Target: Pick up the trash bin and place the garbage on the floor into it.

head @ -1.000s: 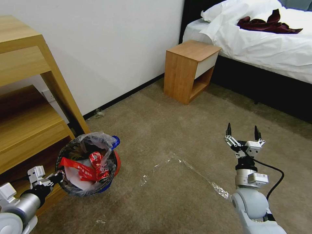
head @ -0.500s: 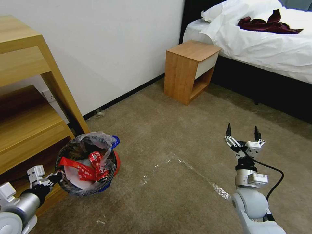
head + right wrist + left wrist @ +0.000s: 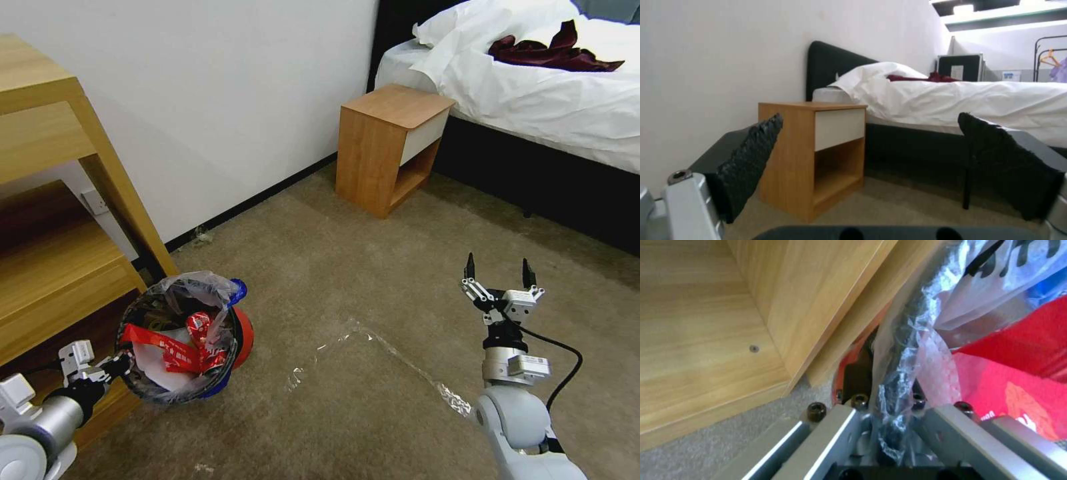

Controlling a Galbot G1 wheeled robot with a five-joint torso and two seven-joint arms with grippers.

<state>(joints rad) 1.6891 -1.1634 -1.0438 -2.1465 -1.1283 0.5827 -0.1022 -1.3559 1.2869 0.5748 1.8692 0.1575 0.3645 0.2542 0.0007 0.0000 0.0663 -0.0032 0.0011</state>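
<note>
The trash bin (image 3: 227,337), red and blue with a black rim and a clear liner, hangs tilted at the lower left of the head view, in front of a wooden shelf. Garbage (image 3: 175,350) lies inside it: red wrappers, a crushed red can and white paper. My left gripper (image 3: 122,363) is shut on the bin's near rim; the left wrist view shows the rim and liner (image 3: 898,380) pinched between its fingers. My right gripper (image 3: 499,268) is open and empty, held above the floor (image 3: 347,267) at the right. The carpet carries shiny clear tape strips (image 3: 400,357).
A wooden shelf unit (image 3: 53,220) stands close behind the bin at the left. A wooden nightstand (image 3: 383,143) sits against the white wall, with a bed (image 3: 547,87) beside it at the back right. Open carpet lies between the two arms.
The whole head view has shifted slightly, so the camera moved a little. The bin stays in my left gripper. The right arm is unchanged.
</note>
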